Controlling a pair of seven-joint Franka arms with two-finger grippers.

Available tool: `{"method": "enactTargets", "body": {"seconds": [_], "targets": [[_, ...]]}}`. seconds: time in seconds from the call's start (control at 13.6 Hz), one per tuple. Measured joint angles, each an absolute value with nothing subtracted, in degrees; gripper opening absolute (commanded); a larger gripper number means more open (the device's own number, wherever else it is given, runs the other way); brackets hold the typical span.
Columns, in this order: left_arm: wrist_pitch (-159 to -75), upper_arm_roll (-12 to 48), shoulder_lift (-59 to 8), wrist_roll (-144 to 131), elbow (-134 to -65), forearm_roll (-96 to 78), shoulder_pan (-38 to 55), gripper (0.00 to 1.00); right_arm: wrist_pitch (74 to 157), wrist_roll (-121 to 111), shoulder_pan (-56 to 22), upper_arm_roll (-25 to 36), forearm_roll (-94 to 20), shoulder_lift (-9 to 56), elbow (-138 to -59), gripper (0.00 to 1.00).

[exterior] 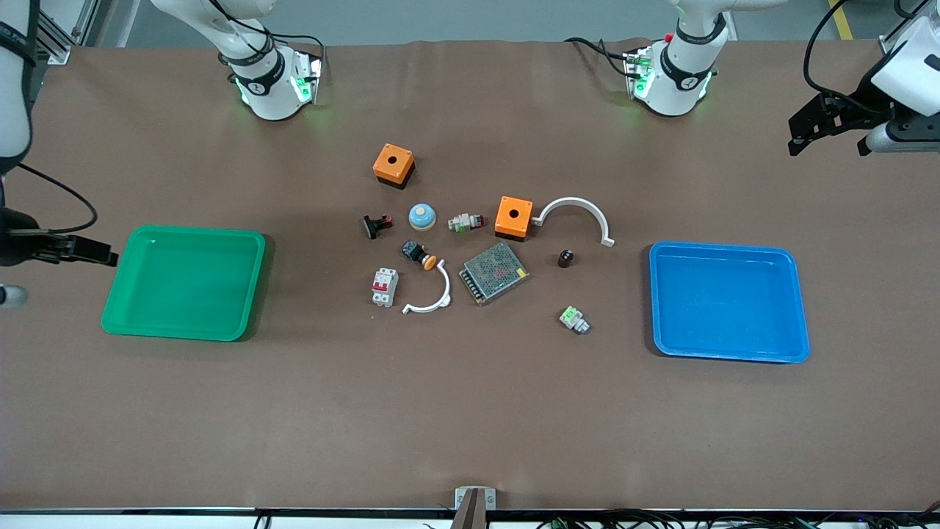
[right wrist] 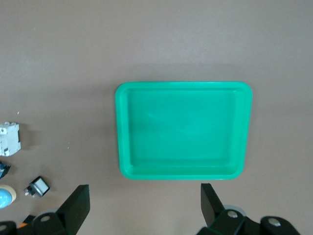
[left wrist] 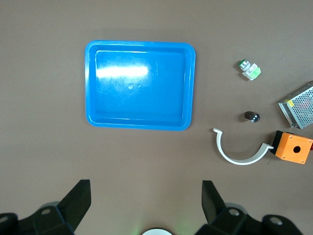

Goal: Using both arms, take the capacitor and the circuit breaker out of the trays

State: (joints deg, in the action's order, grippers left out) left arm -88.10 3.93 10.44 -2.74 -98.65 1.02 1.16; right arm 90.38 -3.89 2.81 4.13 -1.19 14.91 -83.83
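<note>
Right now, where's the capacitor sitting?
The capacitor stands on the table between the orange box and the blue tray, just nearer the front camera than the white curved bracket; neither gripper touches it.

Brown table covering (exterior: 470,411), faint creases; grey floor strip (exterior: 470,18) above table edge; even light.

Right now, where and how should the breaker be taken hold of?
Probably from straight above: the breaker lies with its red levers facing the front camera, clear of the white curved bracket. Close the right pincer, now open near the green tray, across its narrow width.
</note>
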Motion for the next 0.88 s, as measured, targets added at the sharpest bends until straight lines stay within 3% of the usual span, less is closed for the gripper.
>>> {"method": "enactTargets", "body": {"seconds": [0.44, 0.88], "targets": [[-88.1, 4.22, 10.44, -3.23, -98.65, 1.02, 1.28, 1.0, 90.25, -3.86, 0.49, 3.98, -1.35, 13.31, -86.21, 1.0], [-88.25, 4.34, 10.44, -3.34, -98.67, 1.02, 1.38, 1.0, 93.84, -3.87, 0.5, 4.23, -1.29, 3.2, -96.36, 1.0]]}}
